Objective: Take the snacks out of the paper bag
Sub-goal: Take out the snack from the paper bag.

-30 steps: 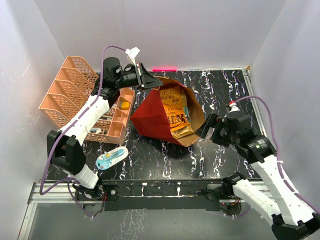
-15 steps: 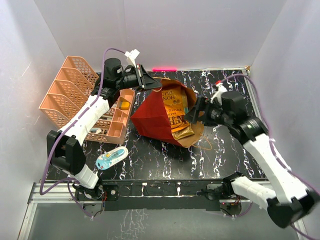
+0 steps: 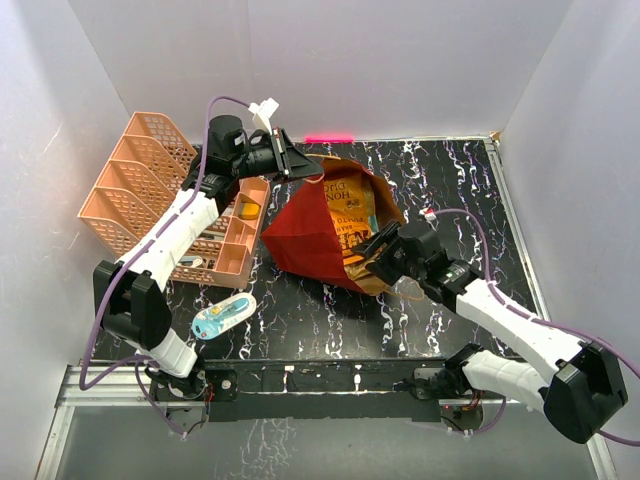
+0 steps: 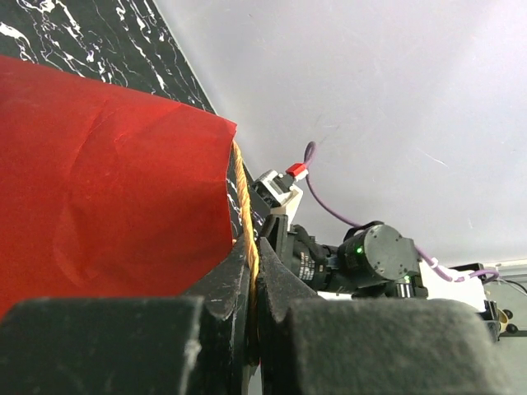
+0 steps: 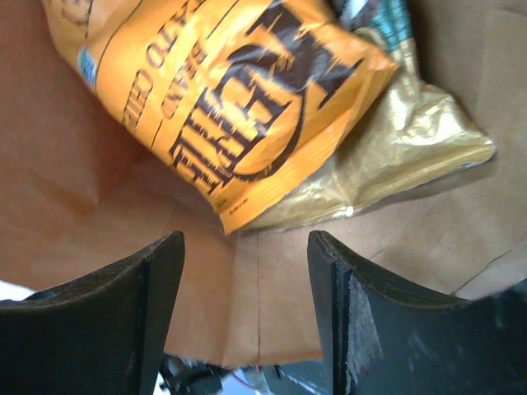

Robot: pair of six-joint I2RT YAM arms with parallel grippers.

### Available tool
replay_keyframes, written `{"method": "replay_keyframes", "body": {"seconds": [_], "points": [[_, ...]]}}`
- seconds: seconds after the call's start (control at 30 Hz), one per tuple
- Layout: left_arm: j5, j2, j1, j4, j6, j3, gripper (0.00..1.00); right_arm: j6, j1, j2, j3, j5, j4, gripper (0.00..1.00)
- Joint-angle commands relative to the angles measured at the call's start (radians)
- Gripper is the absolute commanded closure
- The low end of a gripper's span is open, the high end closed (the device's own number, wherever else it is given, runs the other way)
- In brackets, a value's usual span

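One red paper bag [image 3: 300, 238]. Two snack packets show inside: one orange chip bag [image 3: 350, 212] and one gold packet [image 3: 363, 263]. At the left, one pink basket organizer [image 3: 140, 190]; nearer, one blue-white blister pack [image 3: 222, 317]. Two robot arms: left arm [image 3: 170, 235], right arm [image 3: 500, 312].

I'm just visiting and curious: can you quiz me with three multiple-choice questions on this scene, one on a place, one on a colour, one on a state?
1. Where is the orange chip bag? A in the pink basket; B in the paper bag; C on the bare table.
2. What colour is the paper bag outside? A blue; B green; C red.
3. How do the right jaws stand? A open; B shut on the chip bag; C shut, empty.
Answers: 1 B, it lies on the bag's brown inside; 2 C, the top view shows red; 3 A, the right wrist view shows a wide gap between them.
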State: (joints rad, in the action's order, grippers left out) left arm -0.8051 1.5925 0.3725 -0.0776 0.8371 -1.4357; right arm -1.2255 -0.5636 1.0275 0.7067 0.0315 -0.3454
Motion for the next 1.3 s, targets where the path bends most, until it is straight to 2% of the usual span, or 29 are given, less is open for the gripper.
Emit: {"method": "replay_keyframes", "body": {"seconds": [0.0,0.4,0.83,1.1,1.27], "points": [[-0.005,-0.020,-0.007,0.026,-0.026,-0.055,1.00,-0.200,-0.037,-0.013,-0.072,-0.216,0.166,0.40],[-0.003,-0.061,-0.011,0.040,-0.027,-0.003,1.00,-0.246,-0.038,0.058,-0.138,-0.271,0.323,0.48],[-0.009,-0.040,-0.012,0.067,-0.036,-0.033,1.00,-0.328,-0.045,0.085,-0.200,-0.279,0.371,0.44],[-0.011,-0.031,-0.013,0.066,-0.028,-0.042,1.00,-0.303,-0.046,0.104,-0.194,-0.310,0.385,0.41],[-0.009,-0.028,-0.013,0.075,-0.032,-0.045,1.00,-0.324,-0.046,0.137,-0.179,-0.330,0.437,0.45]]}}
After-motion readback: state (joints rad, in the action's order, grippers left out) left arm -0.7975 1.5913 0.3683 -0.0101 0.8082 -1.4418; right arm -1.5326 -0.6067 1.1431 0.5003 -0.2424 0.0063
